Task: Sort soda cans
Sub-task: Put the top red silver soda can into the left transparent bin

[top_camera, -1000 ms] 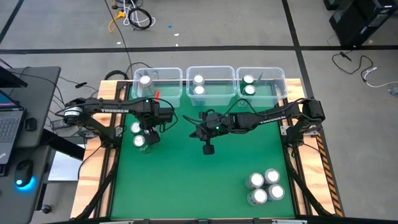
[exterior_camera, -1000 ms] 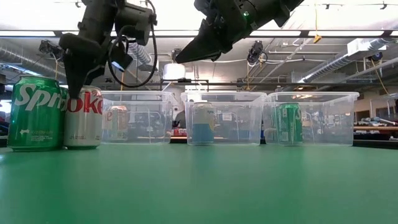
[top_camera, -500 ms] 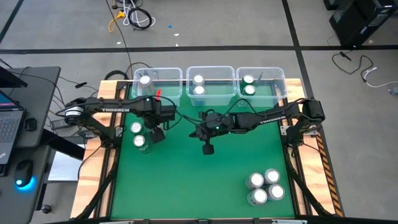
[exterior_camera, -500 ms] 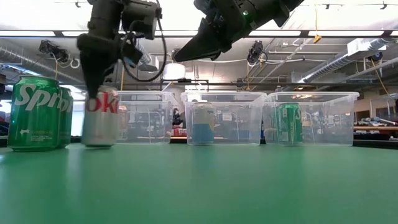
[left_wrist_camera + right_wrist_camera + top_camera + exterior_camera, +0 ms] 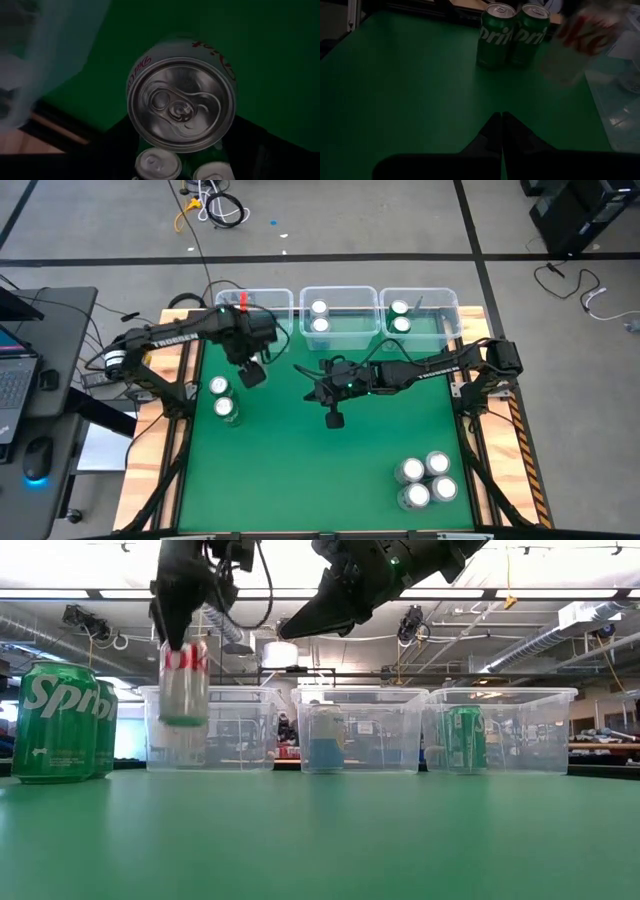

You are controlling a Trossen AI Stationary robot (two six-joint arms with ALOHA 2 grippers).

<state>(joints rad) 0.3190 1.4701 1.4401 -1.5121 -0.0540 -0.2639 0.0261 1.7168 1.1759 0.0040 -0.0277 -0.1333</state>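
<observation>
The left tool (image 5: 178, 632) has a silver-and-red can (image 5: 183, 683) clamped by its top, and the can hangs clear of the green tabletop (image 5: 320, 450), just in front of the left-hand clear bin (image 5: 212, 728) in the low view. From above, that arm reaches across the tabletop's far left part, its wrist right beside the left bin (image 5: 270, 305) (the can itself is hidden under the arm there). The left wrist camera looks straight down on the can's shiny lid (image 5: 181, 104), with the tops of two more cans showing below it.

Those two are the green cans (image 5: 222, 397), standing upright and touching each other near the tabletop's left edge; the low view shows them at far left (image 5: 62, 722), and the right wrist camera catches them side by side (image 5: 512, 36) with the lifted can (image 5: 572, 47) in the air next to them.

The right tool (image 5: 501, 120) hovers over the middle of the tabletop, its fingers pressed together on nothing, seen in the high view at (image 5: 334, 418).

In the middle bin (image 5: 340, 293) sit two cans, and two more sit in the right bin (image 5: 440, 300). A cluster of four silver-topped cans (image 5: 425, 479) stands at the near right corner, well apart from everything else.
</observation>
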